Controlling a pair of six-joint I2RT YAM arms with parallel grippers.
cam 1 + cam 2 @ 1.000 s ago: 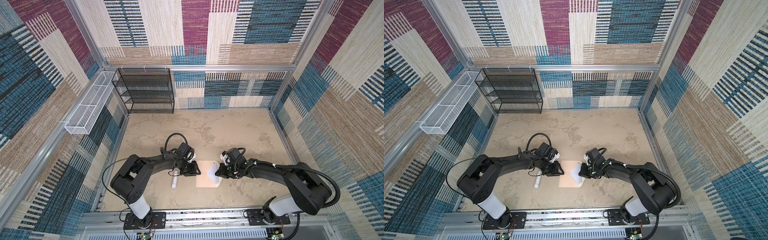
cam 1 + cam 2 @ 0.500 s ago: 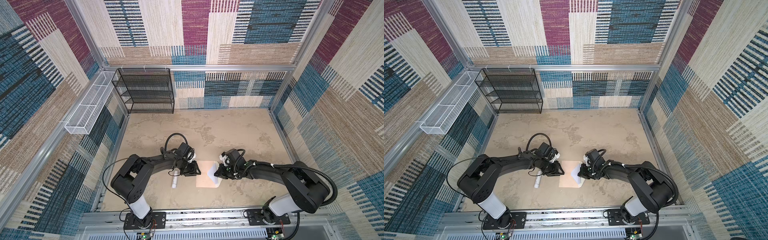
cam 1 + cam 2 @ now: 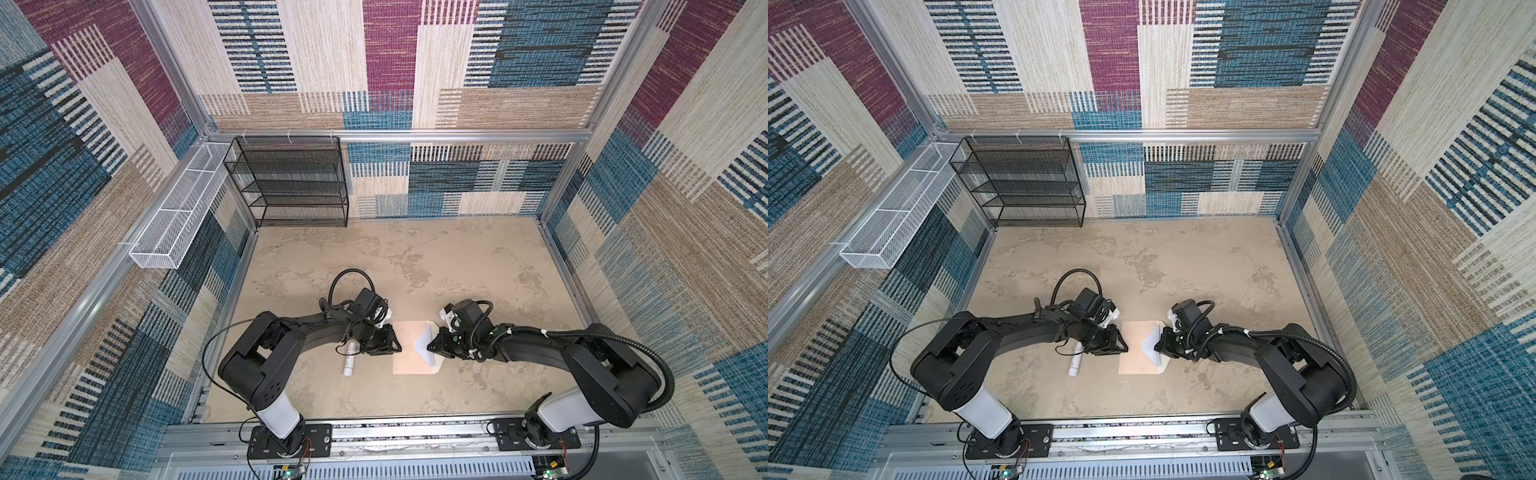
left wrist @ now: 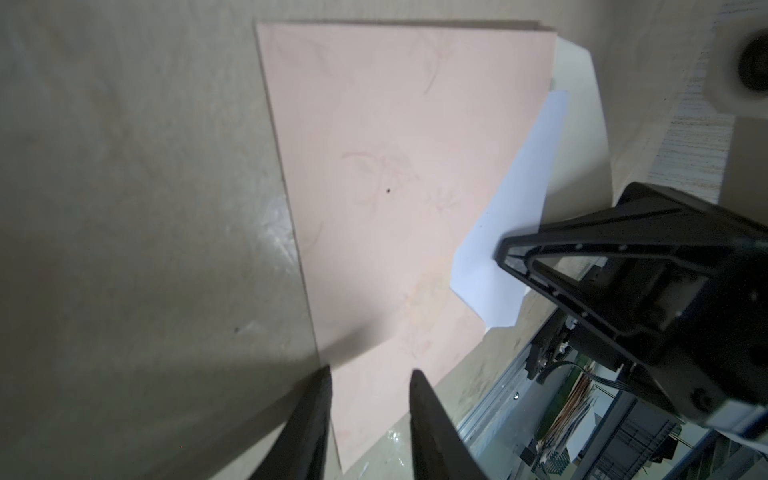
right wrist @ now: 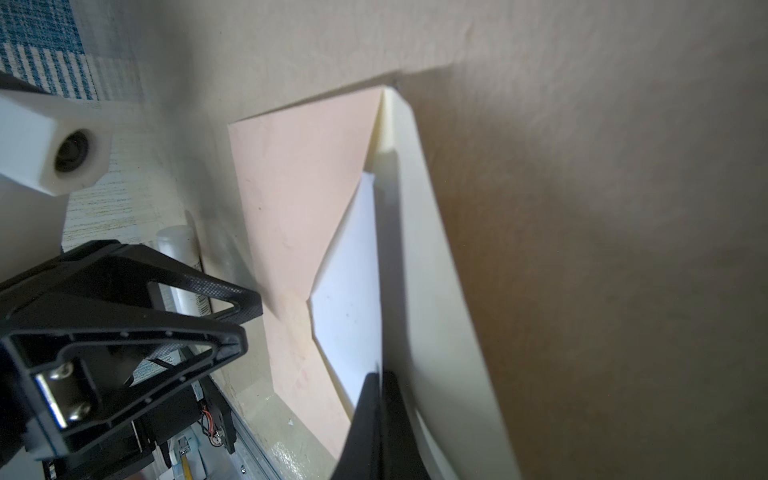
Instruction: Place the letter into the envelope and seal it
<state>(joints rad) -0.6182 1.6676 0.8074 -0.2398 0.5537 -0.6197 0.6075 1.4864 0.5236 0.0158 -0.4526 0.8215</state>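
Note:
The pale pink envelope (image 3: 409, 353) (image 3: 1136, 355) lies flat on the table, its cream flap (image 5: 436, 291) open toward the right arm. The white letter (image 3: 424, 343) (image 4: 511, 232) (image 5: 353, 291) sticks out of the envelope's mouth at a slant, partly inside. My right gripper (image 3: 430, 345) (image 3: 1156, 344) (image 5: 379, 376) is shut on the letter's exposed edge. My left gripper (image 3: 397, 347) (image 3: 1124, 347) (image 4: 370, 372) is open and low at the envelope's opposite edge. That edge runs between its fingertips (image 4: 415, 376).
A small white tube (image 3: 349, 361) (image 3: 1075, 363) lies on the table just left of the left gripper. A black wire shelf (image 3: 291, 183) stands at the back left, with a white wire basket (image 3: 174, 224) on the left wall. The metal rail (image 3: 374, 432) runs along the front.

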